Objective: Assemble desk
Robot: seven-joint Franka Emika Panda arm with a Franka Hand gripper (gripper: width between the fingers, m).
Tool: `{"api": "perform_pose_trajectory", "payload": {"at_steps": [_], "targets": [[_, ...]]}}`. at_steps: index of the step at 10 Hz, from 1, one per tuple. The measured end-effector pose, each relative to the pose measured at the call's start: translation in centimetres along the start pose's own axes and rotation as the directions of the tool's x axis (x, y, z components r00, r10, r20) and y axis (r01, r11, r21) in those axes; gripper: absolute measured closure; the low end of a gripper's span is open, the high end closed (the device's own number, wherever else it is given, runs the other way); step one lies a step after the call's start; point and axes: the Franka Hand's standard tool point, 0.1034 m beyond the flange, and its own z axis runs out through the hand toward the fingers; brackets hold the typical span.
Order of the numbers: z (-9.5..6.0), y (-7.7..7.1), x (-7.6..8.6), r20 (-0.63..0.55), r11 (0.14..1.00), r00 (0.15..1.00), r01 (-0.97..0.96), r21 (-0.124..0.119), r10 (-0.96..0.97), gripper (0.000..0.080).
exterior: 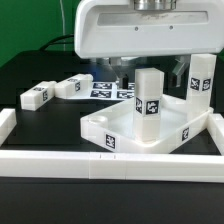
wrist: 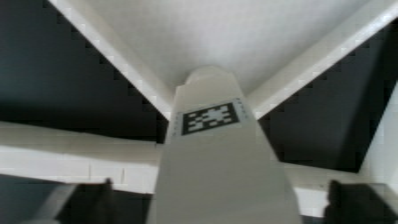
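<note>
The desk's white tabletop (exterior: 178, 128) lies rim-up in the middle of the table. One leg block (exterior: 150, 98) stands upright in its near corner, a black-and-white tag on its side. A second leg (exterior: 202, 78) stands upright at the exterior view's right corner. Two more legs (exterior: 38, 95) (exterior: 72, 86) lie on the table at the exterior view's left. In the wrist view my gripper (wrist: 222, 200) straddles the upper end of the standing leg (wrist: 210, 118). Its dark fingers (wrist: 80, 202) stand open, with a gap on each side of the leg. Beyond the leg the tabletop's rim (wrist: 107, 62) forms a V.
The marker board (exterior: 108, 91) lies flat behind the tabletop. A long low white border wall (exterior: 100, 160) runs along the front, with an end piece (exterior: 6, 122) at the exterior view's left. My arm's white hand (exterior: 150, 30) hangs over the tabletop's near corner.
</note>
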Motion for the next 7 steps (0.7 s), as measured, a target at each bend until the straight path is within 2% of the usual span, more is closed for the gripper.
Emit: {"api": "perform_pose_trajectory", "payload": {"at_steps": [1,2,3,7], "targets": [[0.0,-0.02,0.0,0.0,1.0,1.0,-0.008,0.0,0.008,0.0388],[0.0,-0.01,0.0,0.0,1.0,1.0,-0.008,0.0,0.008,0.0388],[0.01,-0.02,0.0,0.0,1.0,1.0,-0.012,0.0,0.012,0.0511],[0.01,-0.06,0.01,0.0,0.988,0.988,-0.155,0.003,0.155,0.0511]]}}
